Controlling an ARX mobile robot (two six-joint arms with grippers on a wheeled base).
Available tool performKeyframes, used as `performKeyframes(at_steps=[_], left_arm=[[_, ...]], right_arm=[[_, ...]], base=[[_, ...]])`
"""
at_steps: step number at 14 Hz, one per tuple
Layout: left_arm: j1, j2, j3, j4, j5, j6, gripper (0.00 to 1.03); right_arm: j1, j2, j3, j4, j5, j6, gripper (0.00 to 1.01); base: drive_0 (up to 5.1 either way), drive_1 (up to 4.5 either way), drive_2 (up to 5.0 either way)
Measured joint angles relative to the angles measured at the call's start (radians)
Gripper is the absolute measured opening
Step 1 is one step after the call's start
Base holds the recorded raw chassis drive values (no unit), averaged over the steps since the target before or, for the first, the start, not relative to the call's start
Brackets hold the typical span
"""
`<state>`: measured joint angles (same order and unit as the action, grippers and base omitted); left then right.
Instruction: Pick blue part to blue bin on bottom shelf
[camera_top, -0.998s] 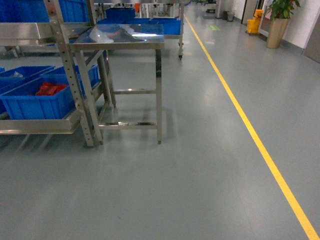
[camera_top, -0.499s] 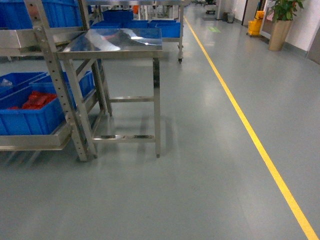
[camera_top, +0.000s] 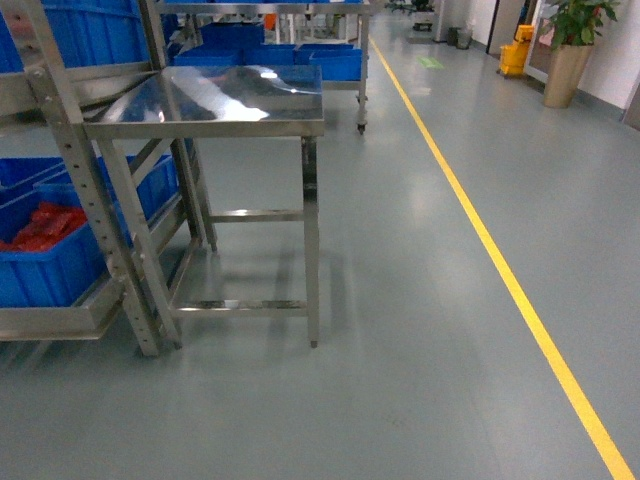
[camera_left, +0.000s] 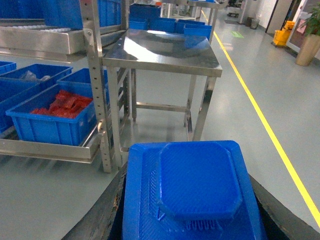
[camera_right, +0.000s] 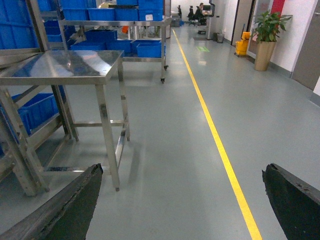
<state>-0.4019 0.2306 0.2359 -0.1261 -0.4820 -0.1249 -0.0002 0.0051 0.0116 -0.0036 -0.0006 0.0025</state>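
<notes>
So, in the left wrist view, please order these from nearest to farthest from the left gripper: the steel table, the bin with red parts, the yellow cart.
1. The blue part, held in the left gripper.
2. Bin with red parts, at left on the bottom shelf.
3. Steel table, ahead at centre.
4. Yellow cart, far right.

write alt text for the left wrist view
A chunky blue part fills the bottom of the frame, held between dark jaws. Beyond it stand a steel table and, to the left, a steel rack whose bottom shelf holds a blue bin of red pieces.
</notes>
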Motion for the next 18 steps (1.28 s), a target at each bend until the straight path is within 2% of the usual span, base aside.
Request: performKeyframes(at_steps=[18], left_arm=[[0.0, 0.001, 0.0, 0.0, 0.0, 0.0, 0.43]], right_arm=[[0.0, 0.0, 0.0, 0.005, 0.0, 0.0, 0.98]], base=[[0.1, 4.1, -3.9]])
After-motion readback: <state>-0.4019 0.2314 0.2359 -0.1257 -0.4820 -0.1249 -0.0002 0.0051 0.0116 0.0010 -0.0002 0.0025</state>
